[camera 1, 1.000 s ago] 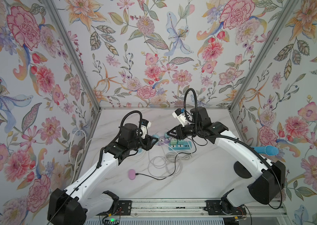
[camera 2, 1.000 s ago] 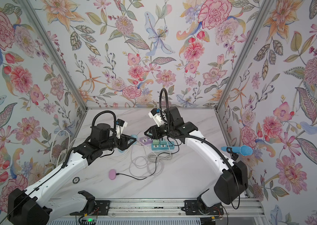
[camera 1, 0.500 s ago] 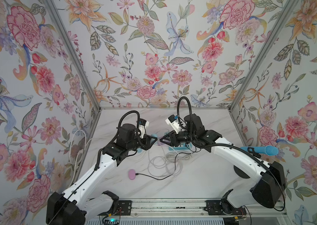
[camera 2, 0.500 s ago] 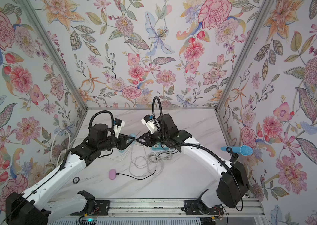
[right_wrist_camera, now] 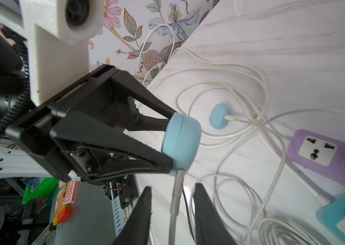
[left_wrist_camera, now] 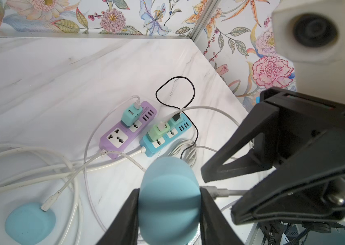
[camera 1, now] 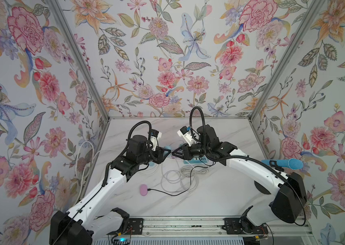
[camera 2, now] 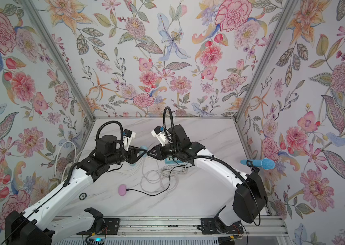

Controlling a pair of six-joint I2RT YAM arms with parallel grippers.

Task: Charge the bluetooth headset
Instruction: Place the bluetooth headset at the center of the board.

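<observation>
The bluetooth headset is a light-blue rounded case (left_wrist_camera: 169, 182), held above the table between the two black fingers of my left gripper (left_wrist_camera: 169, 191), which is shut on it. In the right wrist view the case (right_wrist_camera: 181, 142) has a white cable plug (right_wrist_camera: 178, 180) pushed into its edge. My right gripper (right_wrist_camera: 172, 186) straddles that plug, with a gap on each side between the jaws and the plug. In both top views the two grippers meet tip to tip above the middle of the table, left gripper (camera 1: 168, 151) and right gripper (camera 1: 174, 152).
A second blue case (left_wrist_camera: 29, 222) lies on the table with a white cable in it. A pink case (camera 1: 143, 189) lies nearer the front on a black cable. A purple power strip (left_wrist_camera: 116, 140), a blue power strip (left_wrist_camera: 161, 144) and loose cable coils (camera 1: 175, 180) lie under the grippers. A blue microphone (camera 1: 290, 163) hangs at the right wall.
My right arm has swung left until its gripper meets the left one, and its jaws have narrowed around the cable plug. The left gripper has kept its hold on the case.
</observation>
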